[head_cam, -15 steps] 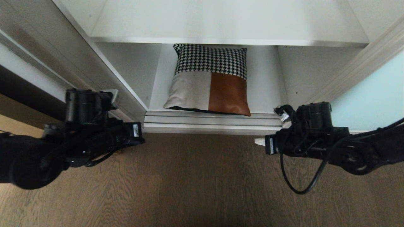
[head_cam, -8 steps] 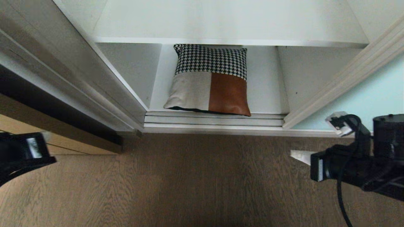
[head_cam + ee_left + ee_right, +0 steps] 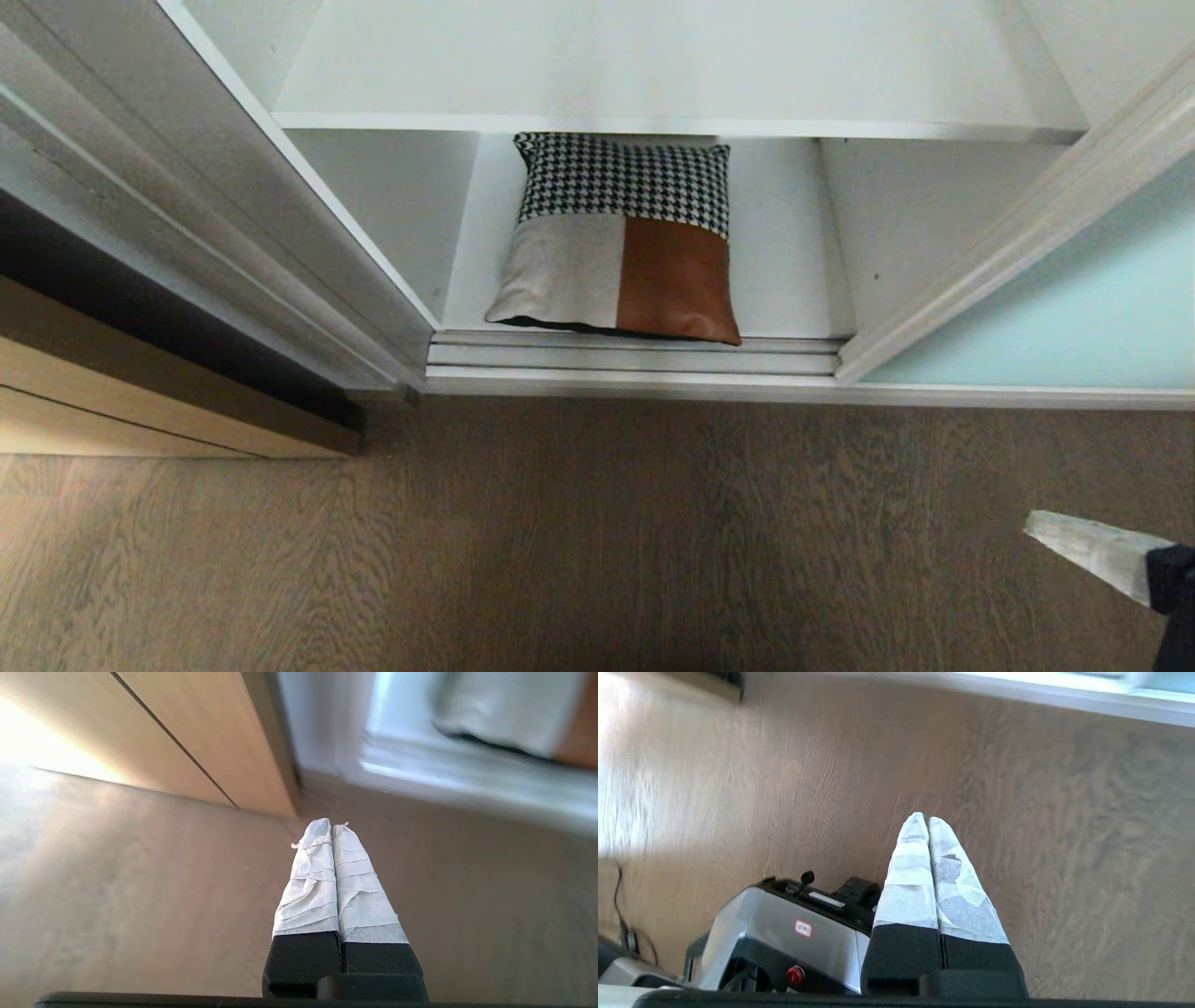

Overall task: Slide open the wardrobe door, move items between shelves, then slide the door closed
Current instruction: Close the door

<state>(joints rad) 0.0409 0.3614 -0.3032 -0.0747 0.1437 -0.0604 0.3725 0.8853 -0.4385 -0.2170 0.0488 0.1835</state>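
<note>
- Head view: both arms were up in front of the wardrobe a second ago, now they've pulled back out. The left one is gone from this view, and only the taped tip of the right gripper (image 3: 1097,553) pokes in at the bottom right corner over the floor (image 3: 579,532).
- The door (image 3: 1074,308) is slid off to the right, so the opening is clear. The one item I can see is a pillow (image 3: 621,238), houndstooth, beige and rust, lying on the bottom shelf (image 3: 784,280) with its front edge right at the sill tracks (image 3: 635,359). The upper shelf (image 3: 653,65) has nothing on it.
- My read: door step done, and the arms look to be resetting before going in for the pillow. Nothing blocks the way except the upper shelf's front edge hanging over the pillow's back part.
- Left wrist view: left gripper (image 3: 331,828) has its taped fingers pressed together, holding nothing, hanging over floor near the tan cabinet (image 3: 196,737) corner. The pillow corner is just visible, well apart from it.
- Right wrist view: right gripper (image 3: 921,819) is pinched closed too, holding nothing, over bare floor with the robot base (image 3: 784,938) below it.
</note>
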